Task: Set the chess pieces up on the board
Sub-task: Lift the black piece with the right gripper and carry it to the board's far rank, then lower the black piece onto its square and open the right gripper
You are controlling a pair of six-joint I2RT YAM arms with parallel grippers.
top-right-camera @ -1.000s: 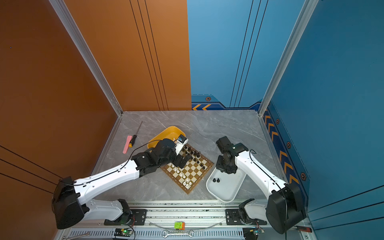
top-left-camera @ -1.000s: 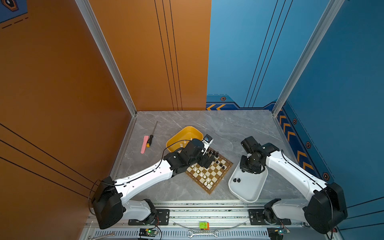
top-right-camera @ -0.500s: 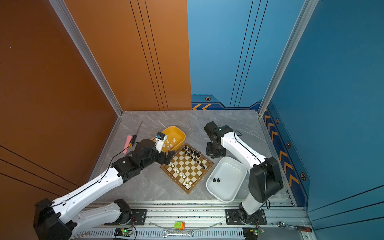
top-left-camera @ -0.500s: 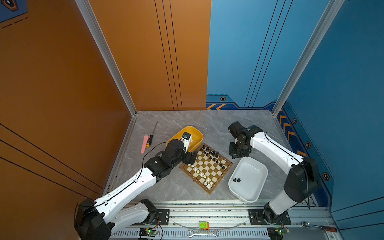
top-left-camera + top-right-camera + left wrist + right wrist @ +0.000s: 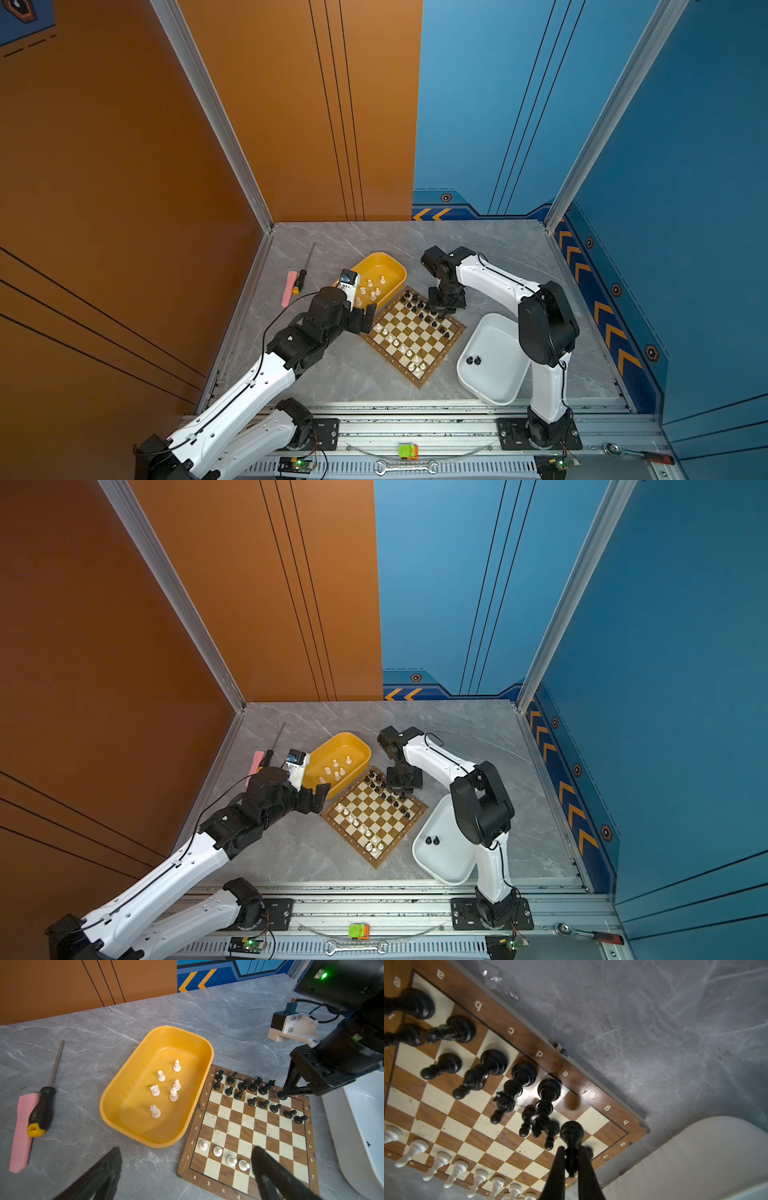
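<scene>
Skewed in the middle of the table point(image 5: 340, 374), one corner toward the arms' bases: the board point(image 5: 417, 333), brown and cream checks inside a brown rim lettered and numbered in white. On its two far rows, black pieces point(image 5: 252, 1101), tall ones behind, pawns in front; along the near side, a row of white pawns point(image 5: 415, 1147). In both wrist views: the right gripper point(image 5: 571, 1150), fingers pressed onto the top of one black piece point(image 5: 571, 1131), round base down over the last row toward the h corner; touching the board or not, cannot tell. In both top views, merely that gripper's dark bulk at the far edge. Clear only in the left wrist view: six white pieces point(image 5: 173, 1094) upright in the yellow tray point(image 5: 128, 1076), just beside the board, and the left gripper point(image 5: 186, 1149), fingers spread wide around nothing, at the a1 corner. Only in the top views: two more black pieces point(image 5: 473, 360) in the white tray point(image 5: 494, 386), just beside the board's right corner. Farther left, a screwdriver point(image 5: 41, 1109) against a pink strip point(image 5: 20, 1136).
</scene>
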